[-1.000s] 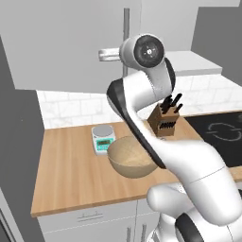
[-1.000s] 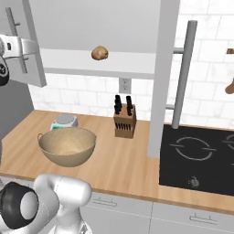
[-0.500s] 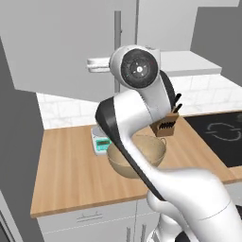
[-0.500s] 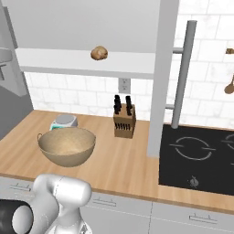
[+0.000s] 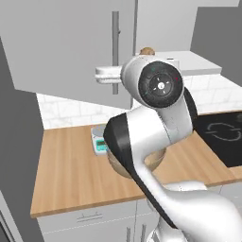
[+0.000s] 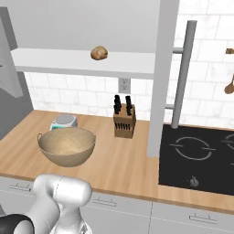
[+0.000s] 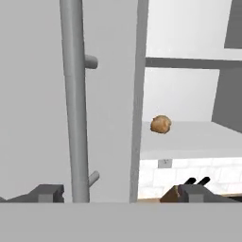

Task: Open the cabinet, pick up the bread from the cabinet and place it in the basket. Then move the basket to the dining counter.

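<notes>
You had the bread sitting alone on the pale shelf of the cabinet: a small, round, golden-brown roll with a slightly lumpy crust, far smaller than the basket below it. In the hand view it sat on the same shelf, right of the edge of the open left door, well beyond the fingertips. Your gripper stood wide: its two dark tips rose far apart at the bottom of that view, with the door's long vertical bar handle rising between them, nearer the left tip. You could not tell from the pictures whether either tip touched the handle.

The right base view gave you what the others did not: the whole basket, tan and woven with loop handles, resting on the wooden worktop, with the small scale just behind it, the knife block to its right, and the black hob beyond the right door's edge.

In the left base view the arm's big white joint covered most of this; you saw only the top of the roll peeking above it, slivers of the basket rim and scale beside the forearm, and the left door swung open with its handle facing you.
</notes>
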Controlling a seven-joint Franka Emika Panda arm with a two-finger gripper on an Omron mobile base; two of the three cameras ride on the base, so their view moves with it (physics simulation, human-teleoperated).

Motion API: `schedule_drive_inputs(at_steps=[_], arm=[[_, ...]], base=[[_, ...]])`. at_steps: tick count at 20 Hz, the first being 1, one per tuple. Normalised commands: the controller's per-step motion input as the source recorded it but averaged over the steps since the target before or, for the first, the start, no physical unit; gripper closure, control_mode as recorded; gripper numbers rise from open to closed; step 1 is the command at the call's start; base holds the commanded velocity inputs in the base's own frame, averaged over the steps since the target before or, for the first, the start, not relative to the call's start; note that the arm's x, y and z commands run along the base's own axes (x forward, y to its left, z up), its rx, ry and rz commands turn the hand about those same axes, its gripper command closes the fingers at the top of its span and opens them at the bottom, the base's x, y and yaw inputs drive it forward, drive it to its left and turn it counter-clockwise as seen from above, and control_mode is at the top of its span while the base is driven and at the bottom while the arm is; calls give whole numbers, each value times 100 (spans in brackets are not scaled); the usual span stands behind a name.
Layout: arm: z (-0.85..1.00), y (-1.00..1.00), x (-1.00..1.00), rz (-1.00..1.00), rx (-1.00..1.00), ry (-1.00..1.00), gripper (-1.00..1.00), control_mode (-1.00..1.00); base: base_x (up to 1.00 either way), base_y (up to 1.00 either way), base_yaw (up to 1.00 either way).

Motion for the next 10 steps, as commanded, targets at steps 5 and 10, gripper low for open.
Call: schedule_drive_inputs(at_steps=[5, 10], arm=[[0, -48, -67, 0, 10, 0, -100, -100], [20, -47, -32, 8, 27, 13, -100, -100]], base=[[0, 0, 0], [0, 0, 0]])
